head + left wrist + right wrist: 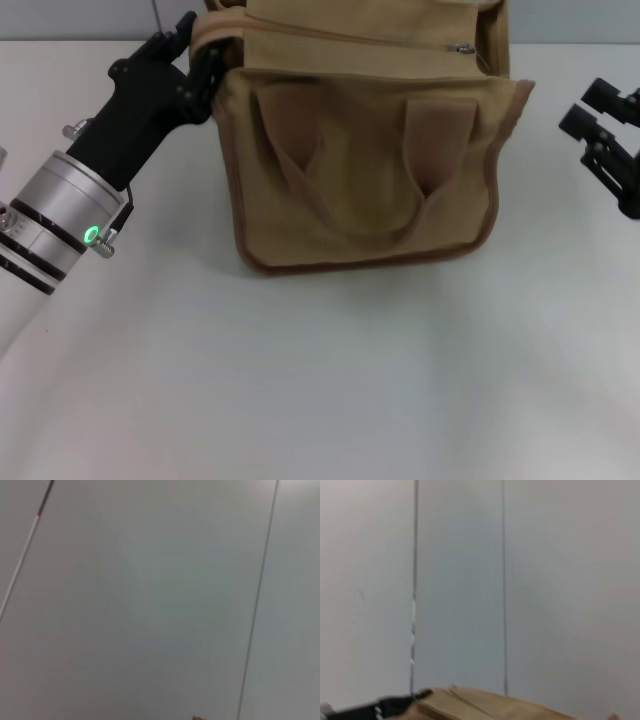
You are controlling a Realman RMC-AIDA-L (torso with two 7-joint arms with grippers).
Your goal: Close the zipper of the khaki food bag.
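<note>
Head view: khaki food bag (370,170), boxy canvas with brown trim, stands upright on the white worktop (320,380) at centre back, its front pocket and a looped strap handle (350,170) facing the camera. Zipper (400,42) runs across the top panel; its silver pull tab (464,48) sits near the robot's right end. Left gripper (200,55) is at the bag's upper left corner, jaws slightly open around the trim there. Right gripper (610,140) hangs apart from the bag's right side; jaws slightly open. Left wrist view: pale wall panels (150,600) only. Right wrist view: wall, bag top along one edge, left gripper's dark tip touching it.
</note>
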